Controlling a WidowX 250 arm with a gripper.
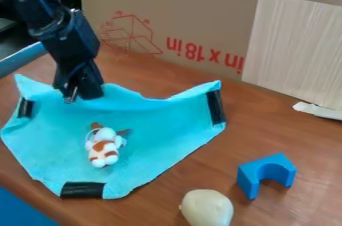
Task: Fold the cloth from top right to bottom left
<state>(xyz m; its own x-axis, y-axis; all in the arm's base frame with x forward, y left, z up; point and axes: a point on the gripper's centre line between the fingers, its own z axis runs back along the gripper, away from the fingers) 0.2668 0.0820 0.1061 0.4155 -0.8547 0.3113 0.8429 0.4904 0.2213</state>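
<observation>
The black gripper (83,95) hangs down at the upper left, over the far edge of the light blue cloth (153,125). Its tip overlaps the cloth there, and whether it touches the fabric is unclear. The cloth's near part lies spread on the table, and its far edge is wavy. Black patches mark its left, right and near corners; the right corner stands out toward the cardboard. A small white and brown plush toy (103,147) lies on the middle of the cloth.
A blue arch-shaped block (266,172) stands on the wooden table (294,140) at the right. Near the front edge is a pale round object (207,209). A cardboard panel (200,20) runs along the back, with a light wood-grain sheet (294,50) against it.
</observation>
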